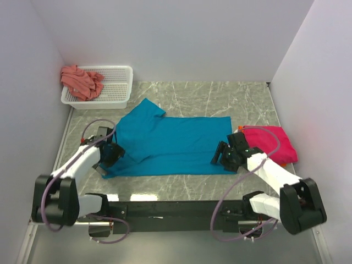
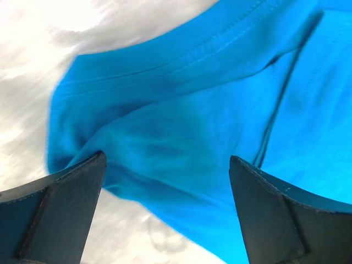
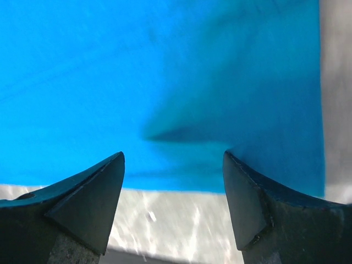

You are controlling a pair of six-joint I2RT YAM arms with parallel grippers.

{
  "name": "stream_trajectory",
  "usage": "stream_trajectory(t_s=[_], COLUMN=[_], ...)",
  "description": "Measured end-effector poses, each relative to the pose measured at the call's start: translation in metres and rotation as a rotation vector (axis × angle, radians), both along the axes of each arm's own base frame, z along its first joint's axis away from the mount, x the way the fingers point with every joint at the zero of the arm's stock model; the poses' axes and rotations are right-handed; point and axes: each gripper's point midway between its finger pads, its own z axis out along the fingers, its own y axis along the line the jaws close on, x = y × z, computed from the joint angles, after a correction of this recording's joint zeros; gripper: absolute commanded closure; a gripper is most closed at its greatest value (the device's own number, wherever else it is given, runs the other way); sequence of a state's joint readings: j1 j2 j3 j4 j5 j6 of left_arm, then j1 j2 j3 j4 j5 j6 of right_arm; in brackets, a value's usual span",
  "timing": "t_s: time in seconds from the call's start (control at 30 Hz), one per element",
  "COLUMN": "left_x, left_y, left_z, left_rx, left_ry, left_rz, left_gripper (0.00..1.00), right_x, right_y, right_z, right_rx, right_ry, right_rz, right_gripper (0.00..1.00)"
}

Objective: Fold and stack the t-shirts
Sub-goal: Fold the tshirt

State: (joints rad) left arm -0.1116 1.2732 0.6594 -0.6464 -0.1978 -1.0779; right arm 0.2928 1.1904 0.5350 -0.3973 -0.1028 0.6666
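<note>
Four t-shirts are in view. The teal-blue t-shirt (image 1: 176, 146) lies spread across the middle of the marble table (image 1: 220, 96) — body flat, one sleeve jutting toward the back wall, the left end rumpled into soft folds. The left gripper (image 1: 110, 154) sits over that rumpled near-left edge with its jaws spread wide, pinching nothing. The right gripper (image 1: 223, 157) hovers at the near-right corner, fingers apart — also holding nothing. At the right, the magenta-pink t-shirt (image 1: 269, 140) lies folded, with an edge of the orange t-shirt (image 1: 240, 128) peeking out beside it. The salmon-pink t-shirt (image 1: 81, 81) is heaped in the basket.
</note>
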Motion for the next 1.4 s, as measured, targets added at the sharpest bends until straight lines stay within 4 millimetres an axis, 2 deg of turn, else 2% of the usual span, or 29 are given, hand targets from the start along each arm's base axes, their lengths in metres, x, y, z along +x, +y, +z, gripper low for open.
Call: stream_trajectory(t_s=[0.07, 0.13, 0.27, 0.33, 0.4, 0.5, 0.63, 0.77, 0.97, 1.2, 1.4], left_x=[-0.019, -0.022, -0.007, 0.006, 0.015, 0.021, 0.02, 0.022, 0.029, 0.053, 0.083], left_y=[0.002, -0.001, -0.015, -0.03, -0.048, -0.076, -0.104, -0.114, -0.118, -0.126, -0.134], left_z=[0.006, 0.018, 0.051, 0.067, 0.073, 0.067, 0.039, 0.019, 0.006, 0.012, 0.034], left_rx=[-0.002, -0.018, -0.045, -0.07, -0.105, -0.174, -0.228, -0.227, -0.212, -0.198, -0.182], left_ry=[0.021, -0.016, -0.114, -0.167, -0.203, -0.207, -0.141, -0.095, -0.08, -0.108, -0.186], left_rz=[0.014, 0.006, -0.046, -0.1, -0.163, -0.253, -0.341, -0.379, -0.406, -0.441, -0.465], left_gripper=[0.01, 0.01, 0.01, 0.01, 0.01, 0.01, 0.01, 0.01, 0.01, 0.01, 0.0], right_x=[-0.017, -0.023, -0.016, -0.008, -0.003, -0.001, -0.001, 0.0, -0.003, -0.006, -0.006], right_y=[-0.001, -0.003, -0.002, 0.001, 0.005, 0.008, 0.009, 0.008, 0.003, 0.0, -0.002], right_z=[0.001, 0.006, 0.02, 0.027, 0.03, 0.028, 0.023, 0.022, 0.011, 0.004, 0.002], right_rx=[0.003, 0.0, 0.0, 0.011, 0.025, 0.035, 0.033, 0.027, -0.002, -0.021, -0.028], right_ry=[0.028, 0.033, -0.003, -0.031, -0.051, -0.043, -0.031, -0.032, -0.004, 0.023, 0.022], right_rz=[0.013, 0.022, 0.037, 0.043, 0.048, 0.056, 0.058, 0.054, 0.043, 0.038, 0.035], right_gripper=[0.21, 0.21, 0.21, 0.21, 0.21, 0.21, 0.21, 0.21, 0.21, 0.21, 0.21])
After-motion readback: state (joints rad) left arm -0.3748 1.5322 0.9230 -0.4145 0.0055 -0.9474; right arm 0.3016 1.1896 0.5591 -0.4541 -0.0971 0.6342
